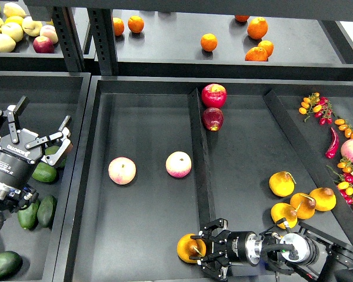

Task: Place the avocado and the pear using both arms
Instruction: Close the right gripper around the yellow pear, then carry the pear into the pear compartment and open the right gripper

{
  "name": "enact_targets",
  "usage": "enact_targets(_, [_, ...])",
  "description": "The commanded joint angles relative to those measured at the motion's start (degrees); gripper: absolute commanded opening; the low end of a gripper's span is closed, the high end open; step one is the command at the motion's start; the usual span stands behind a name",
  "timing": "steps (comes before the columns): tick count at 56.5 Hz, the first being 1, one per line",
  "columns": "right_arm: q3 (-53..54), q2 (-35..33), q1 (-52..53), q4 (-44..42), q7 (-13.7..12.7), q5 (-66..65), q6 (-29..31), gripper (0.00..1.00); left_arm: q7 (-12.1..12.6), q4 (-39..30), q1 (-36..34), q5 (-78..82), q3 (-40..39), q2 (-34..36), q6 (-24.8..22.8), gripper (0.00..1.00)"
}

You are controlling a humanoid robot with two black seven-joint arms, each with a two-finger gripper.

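The golden yellow-orange pear with a reddish-brown blush (189, 247) sits between the fingers of my right tool (203, 249), whose black fingers close around its right side; I judge it gripped, low over the front of the black tray compartment with the two apples, just left of the raised black divider (201, 170) that runs from front to back. The other squat golden pears (300, 202) lie well to the right of that divider, in the next compartment.

The dark green, smooth, egg-shaped avocado (44, 172) lies far to the left of the divider, in the left-hand black bin (23, 82), just under my left tool (59, 148). That tool's fingers stand spread wide, pointing level to slightly upward, away from the avocado. More dark green avocados (37, 212) lie nearer me in the same bin.

So I judge the picking step half done: pear in hand, avocado not yet clamped. The next move calls for my right tool to carry the pear right over the divider, while my left tool stays raised and empty. Then the pear needs setting in the compartment right of the divider, with the other golden pears there.
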Motion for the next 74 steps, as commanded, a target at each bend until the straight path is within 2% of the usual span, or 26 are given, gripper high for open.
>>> enact_targets(1, [1.23,0.08,-0.9,0.44,0.04,0.11,0.17,0.28,0.0,0.0,0.02,0.0,0.0,0.0,-0.01,0.99])
enact_targets(31, [8.25,-1.59,-0.11,5.27,0.04,1.43,-0.01,0.28,0.0,0.0,0.11,0.0,0.43,0.0,-0.01,0.99])
enact_targets(63, [12.04,-19.59,-2.39,14.76,0.04,5.91,1.31,0.28,0.0,0.0,0.46,0.0,1.49,0.0,-0.01,0.99])
enact_targets(74, [11.77,-22.77,-5.64,14.76,0.04,5.39,1.66,0.29,0.0,0.0,0.55,0.0,1.58,0.0,-0.01,0.99])
